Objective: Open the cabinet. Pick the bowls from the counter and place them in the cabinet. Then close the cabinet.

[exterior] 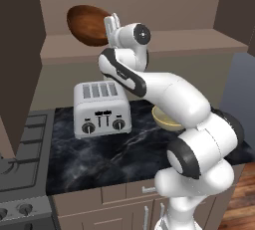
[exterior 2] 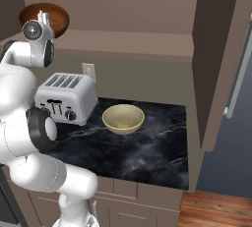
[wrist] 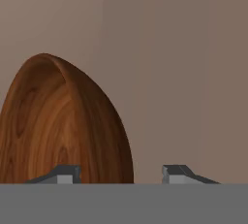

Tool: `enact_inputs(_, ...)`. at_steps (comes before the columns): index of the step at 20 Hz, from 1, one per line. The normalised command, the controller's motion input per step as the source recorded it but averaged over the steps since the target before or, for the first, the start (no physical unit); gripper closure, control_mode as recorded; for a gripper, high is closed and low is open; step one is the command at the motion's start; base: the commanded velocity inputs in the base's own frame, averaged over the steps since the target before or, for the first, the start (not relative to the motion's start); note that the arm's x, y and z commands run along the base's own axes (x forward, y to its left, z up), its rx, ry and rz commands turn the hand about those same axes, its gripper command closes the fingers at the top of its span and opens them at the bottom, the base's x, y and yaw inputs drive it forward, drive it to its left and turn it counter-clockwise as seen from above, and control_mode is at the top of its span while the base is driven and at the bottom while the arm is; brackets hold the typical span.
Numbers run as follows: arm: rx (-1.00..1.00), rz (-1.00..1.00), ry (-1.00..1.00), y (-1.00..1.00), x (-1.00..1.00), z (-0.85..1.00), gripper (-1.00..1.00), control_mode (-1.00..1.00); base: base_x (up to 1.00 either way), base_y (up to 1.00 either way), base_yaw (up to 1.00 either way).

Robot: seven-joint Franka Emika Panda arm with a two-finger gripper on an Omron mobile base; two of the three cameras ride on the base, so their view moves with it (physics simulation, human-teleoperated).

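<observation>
Hand view: wooden bowl (wrist: 63, 126) inside cabinet (wrist: 184, 72).

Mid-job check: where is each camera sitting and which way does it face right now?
Left base view: behind the arm to its left, looking forward and down at the counter and toaster; arm rises lower right.
Right base view: behind, to its right, facing the cream bowl and open cabinet; arm lower left.
Hand view: on the hand, facing into the cabinet beside the wooden bowl; claw tips apart.
Both base views share toaster, cream bowl, wooden bowl.
</observation>
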Motion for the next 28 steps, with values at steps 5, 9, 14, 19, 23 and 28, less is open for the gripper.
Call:
enact_inputs(5,0.00,0.04,-0.16,0.14,0.00,0.31,-1.00,-1.00,0.00,0.00,0.00)
enact_inputs(9,0.00,0.02,-0.18,0.16,0.00,0.40,-1.00,-1.00,0.00,0.00,0.00)
enact_inputs(14,0.01,0.01,-0.12,0.02,-0.06,0.36,-1.00,-1.00,0.00,0.00,0.00)
enact_inputs(19,0.06,-0.01,0.01,-0.47,-0.68,0.07,-1.00,-1.00,0.00,0.00,0.00)
enact_inputs(23,0.03,-0.04,0.03,-0.46,-1.00,0.29,-1.00,-1.00,0.00,0.00,0.00)
enact_inputs(28,0.00,-0.07,0.19,-0.46,-1.00,0.63,-1.00,-1.00,0.00,0.00,0.00)
